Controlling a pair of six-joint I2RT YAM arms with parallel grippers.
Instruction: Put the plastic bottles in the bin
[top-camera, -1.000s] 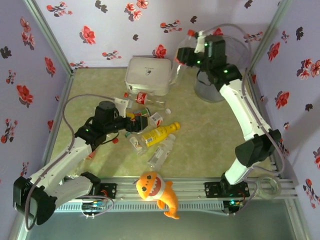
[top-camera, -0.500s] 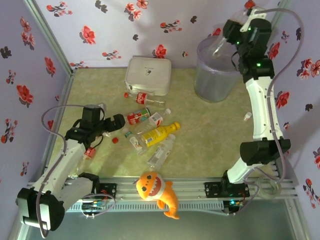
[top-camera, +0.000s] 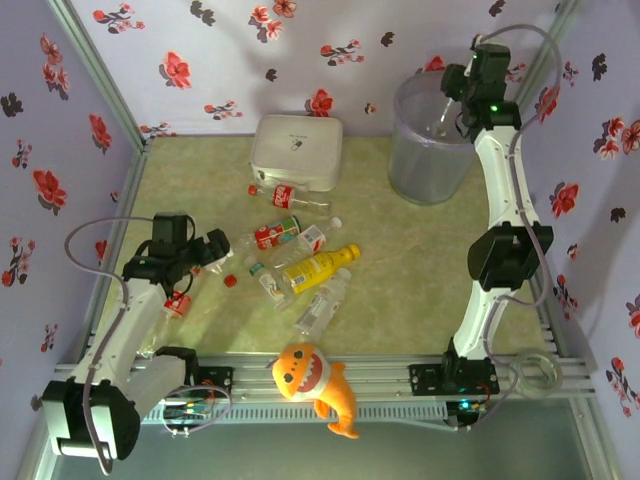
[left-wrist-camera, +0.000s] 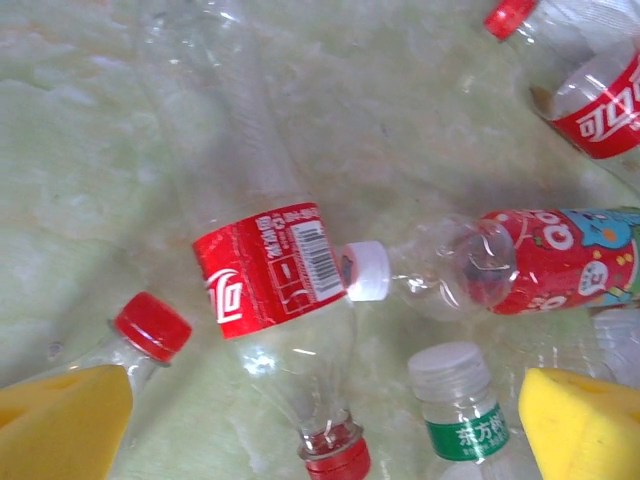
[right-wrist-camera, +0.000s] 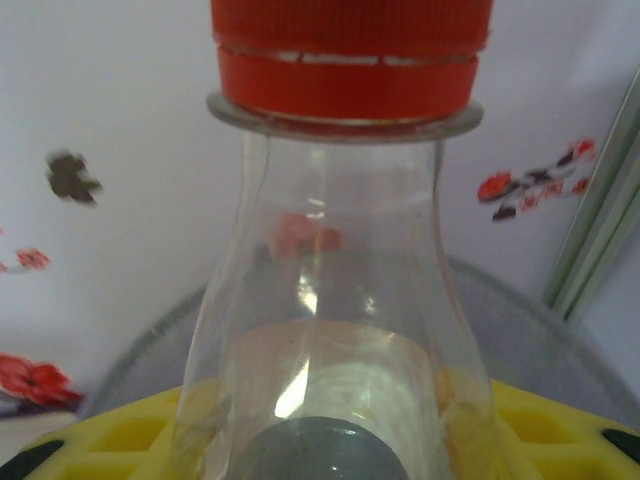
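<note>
Right gripper (top-camera: 448, 98): you have it at the upper right of the top view, above the bin's mouth, closed narrow on a clear plastic bottle with a red cap (right-wrist-camera: 340, 300).
Bin: the tall translucent grey bucket (top-camera: 425, 165) stands at the upper right of the tabletop (top-camera: 420, 260); its rim curves behind the held bottle.
Left gripper (top-camera: 215, 252): spread wide and holding nothing, at mid left, just left of the pile.
Loose bottles: clustered at the centre, among them an all-yellow bottle (top-camera: 318, 266) and a clear red-labelled bottle (left-wrist-camera: 270, 270).
Other: a white rounded square box (top-camera: 295, 150) at upper centre; an orange plush shark (top-camera: 315, 380) at bottom centre.
</note>
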